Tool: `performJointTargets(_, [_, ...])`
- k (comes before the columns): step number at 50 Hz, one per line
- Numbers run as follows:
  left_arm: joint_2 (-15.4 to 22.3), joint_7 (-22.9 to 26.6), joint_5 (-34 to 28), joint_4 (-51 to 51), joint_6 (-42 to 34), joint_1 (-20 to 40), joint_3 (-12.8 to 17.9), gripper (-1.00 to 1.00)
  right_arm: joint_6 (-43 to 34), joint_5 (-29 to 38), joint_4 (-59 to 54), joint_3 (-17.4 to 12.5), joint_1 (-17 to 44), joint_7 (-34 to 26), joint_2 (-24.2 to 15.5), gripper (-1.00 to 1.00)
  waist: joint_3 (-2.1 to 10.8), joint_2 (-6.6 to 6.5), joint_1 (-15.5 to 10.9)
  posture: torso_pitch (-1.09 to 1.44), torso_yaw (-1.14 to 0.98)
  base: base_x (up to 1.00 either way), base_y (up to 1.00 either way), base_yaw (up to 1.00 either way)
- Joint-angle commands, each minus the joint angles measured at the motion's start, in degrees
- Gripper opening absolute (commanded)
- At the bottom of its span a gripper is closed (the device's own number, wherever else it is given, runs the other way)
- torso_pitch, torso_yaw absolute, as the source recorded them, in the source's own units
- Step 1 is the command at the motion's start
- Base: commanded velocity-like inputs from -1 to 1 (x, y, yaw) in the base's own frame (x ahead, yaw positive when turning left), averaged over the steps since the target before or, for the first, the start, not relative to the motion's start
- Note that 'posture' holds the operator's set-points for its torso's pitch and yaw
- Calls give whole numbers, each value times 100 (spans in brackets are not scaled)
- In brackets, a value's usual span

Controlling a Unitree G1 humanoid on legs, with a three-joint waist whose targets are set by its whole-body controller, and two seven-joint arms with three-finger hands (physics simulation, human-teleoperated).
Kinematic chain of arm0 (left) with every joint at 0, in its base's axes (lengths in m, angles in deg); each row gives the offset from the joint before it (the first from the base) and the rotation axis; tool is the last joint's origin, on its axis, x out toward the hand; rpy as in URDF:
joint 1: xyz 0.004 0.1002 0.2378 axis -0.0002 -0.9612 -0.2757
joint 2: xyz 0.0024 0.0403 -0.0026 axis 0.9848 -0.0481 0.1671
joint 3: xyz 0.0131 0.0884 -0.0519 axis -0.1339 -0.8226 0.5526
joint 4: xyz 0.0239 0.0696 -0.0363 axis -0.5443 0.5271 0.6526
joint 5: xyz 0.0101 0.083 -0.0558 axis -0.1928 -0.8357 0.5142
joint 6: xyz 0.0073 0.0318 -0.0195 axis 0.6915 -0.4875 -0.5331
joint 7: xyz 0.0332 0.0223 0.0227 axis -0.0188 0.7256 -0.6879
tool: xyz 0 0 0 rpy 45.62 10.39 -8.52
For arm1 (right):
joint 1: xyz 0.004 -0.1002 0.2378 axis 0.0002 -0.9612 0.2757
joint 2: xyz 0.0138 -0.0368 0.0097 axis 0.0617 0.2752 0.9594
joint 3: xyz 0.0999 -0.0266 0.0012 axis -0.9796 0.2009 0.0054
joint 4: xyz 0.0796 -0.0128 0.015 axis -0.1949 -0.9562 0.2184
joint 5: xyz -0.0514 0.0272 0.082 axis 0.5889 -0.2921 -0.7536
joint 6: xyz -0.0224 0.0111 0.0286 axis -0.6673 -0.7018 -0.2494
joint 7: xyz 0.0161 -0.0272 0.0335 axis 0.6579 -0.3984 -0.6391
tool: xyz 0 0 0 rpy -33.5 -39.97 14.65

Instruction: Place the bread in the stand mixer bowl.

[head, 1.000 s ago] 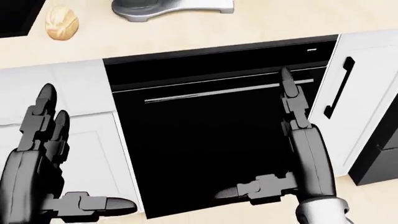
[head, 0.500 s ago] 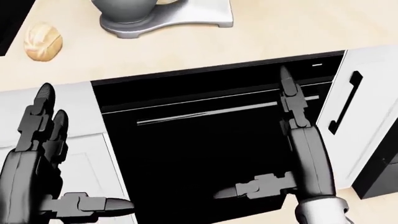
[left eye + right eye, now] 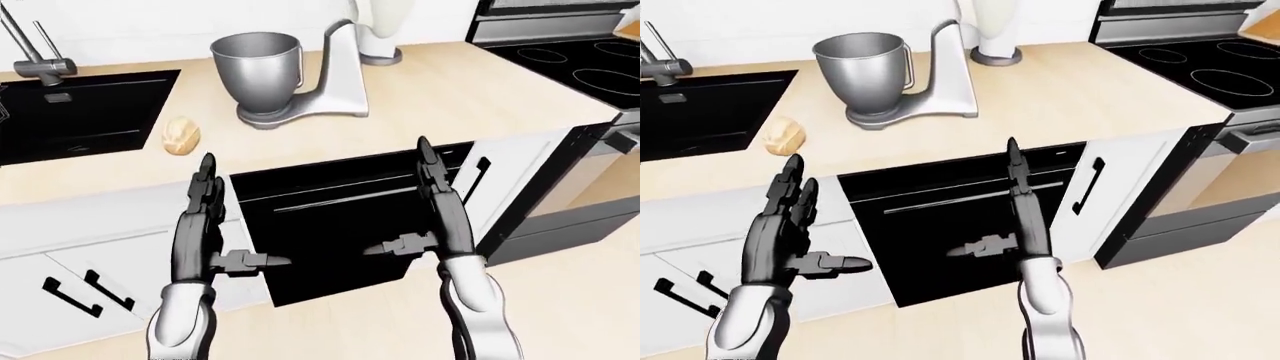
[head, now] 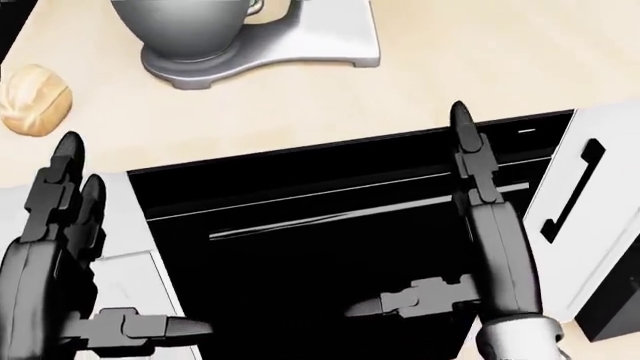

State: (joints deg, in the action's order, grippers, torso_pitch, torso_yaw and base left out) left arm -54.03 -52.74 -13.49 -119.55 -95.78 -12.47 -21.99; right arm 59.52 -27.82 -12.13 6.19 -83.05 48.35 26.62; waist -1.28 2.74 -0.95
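Camera advanced; bread (image 3: 181, 136) lies beyond left fingers (image 3: 207, 184).

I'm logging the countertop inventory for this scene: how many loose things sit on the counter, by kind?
Bread roll: 1
Stand mixer with its bowl: 1
White vase-like object, top cut off: 1
Total: 3

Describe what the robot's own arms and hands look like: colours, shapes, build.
Both match. The left hand and right hand are dark grey to black, built of blocky jointed segments, with slim fingers and a thumb ending in pointed tips. Each sits on a dark grey, rounded forearm shell. No cables or markings are visible.
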Motion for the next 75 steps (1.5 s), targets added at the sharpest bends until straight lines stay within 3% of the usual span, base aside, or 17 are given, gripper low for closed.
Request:
performJointTargets(1, [-6,9,10,-125,165,54,-36,100,95,36,122,-32,68,40,-20,100,95,109,1,0,0,0,0,1])
performJointTargets(2, [-4,8,15,-133,145,64,-29,100,97,40,129,-32,65,40,-20,100,37,-150,-14,0,0,0,0,1])
performJointTargets(10, [-5,16,20,-133,173,38,-24,100,115,68,150,-15,46,45,-11,100,70,-302,92,0,0,0,0,12])
performJointTargets(14, [-4,18,22,-146,165,35,-20,100,116,75,155,-10,43,46,-10,100,90,-768,104,0,0,0,0,16])
performJointTargets(24, [-7,20,15,-147,169,28,-26,100,146,88,143,7,43,49,-4,100,27,-289,48,0,0,0,0,17])
performJointTargets(28, [-9,21,13,-163,160,23,-34,100,153,93,145,5,40,50,-4,100,81,194,89,0,0,0,0,17])
performJointTargets(29, [-8,21,15,-159,161,27,-29,100,156,106,141,8,41,53,-6,100,42,-55,129,0,0,0,0,16])
performJointTargets(37, [-13,21,10,-153,176,12,-39,100,146,115,147,3,39,49,-4,100,3,-299,82,0,0,0,0,8])
performJointTargets(41, [-14,19,6,-135,178,22,-47,100,137,112,153,1,42,43,-4,100,100,-874,97,0,0,0,0,8])
performJointTargets(42, [-15,19,11,-157,159,23,-45,100,130,115,162,4,42,41,-4,100,44,-602,42,0,0,0,0,8])
performJointTargets(51, [-10,16,8,-145,152,40,-42,100,129,112,157,2,50,35,-5,100,9,-259,53,0,0,0,0,7])
performJointTargets(54, [-9,16,12,-136,157,46,-36,100,125,116,165,5,50,35,-5,100,113,205,77,0,0,0,0,8])
performJointTargets(64, [-8,22,12,-151,167,27,-33,100,121,121,167,12,53,33,-2,100,-35,-363,81,0,0,0,0,7])
performJointTargets(67, [-9,23,10,-138,182,21,-35,100,130,117,165,9,51,32,-2,100,58,-809,94,0,0,0,0,8])
performJointTargets(70, [-10,26,7,-129,198,11,-39,100,137,119,166,13,45,34,0,100,-111,-621,67,0,0,0,0,5])
performJointTargets(73, [-12,24,7,-149,176,15,-38,100,163,100,197,10,31,25,-2,100,117,-452,82,0,0,4,0,0])
performJointTargets(75, [-13,24,4,-142,182,16,-43,100,189,92,202,8,25,28,-1,100,-93,-338,62,0,0,22,0,0])
